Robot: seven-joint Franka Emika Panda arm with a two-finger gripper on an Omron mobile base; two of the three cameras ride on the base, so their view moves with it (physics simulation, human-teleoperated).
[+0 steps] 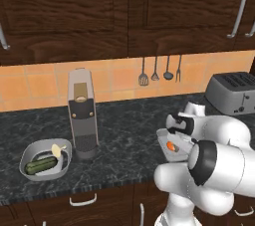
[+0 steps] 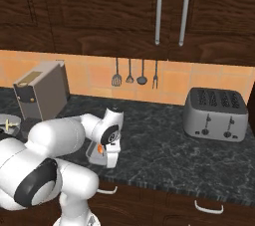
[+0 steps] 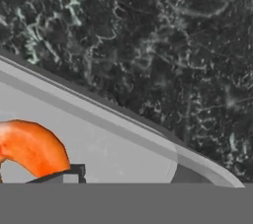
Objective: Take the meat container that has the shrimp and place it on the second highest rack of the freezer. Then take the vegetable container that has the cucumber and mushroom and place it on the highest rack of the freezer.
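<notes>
Below, curved orange shrimp (image 3: 29,146) — smooth grey container (image 3: 123,139).

White arm (image 1: 214,170) folded low and forward from the base, wrist bent downward, gripper (image 2: 108,156) pointing down close over the surface, one dark fingertip (image 3: 59,176) visible, finger spacing unclear

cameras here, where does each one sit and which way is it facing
Left base view: behind the arm's left, facing the counter, coffee machine, vegetable container; arm lower right.
Right base view: behind its right, facing the toaster; arm lower left.
Hand view: on the hand, close over the meat container and shrimp; one dark fingertip.
Both base views share the hanging utensils.
</notes>
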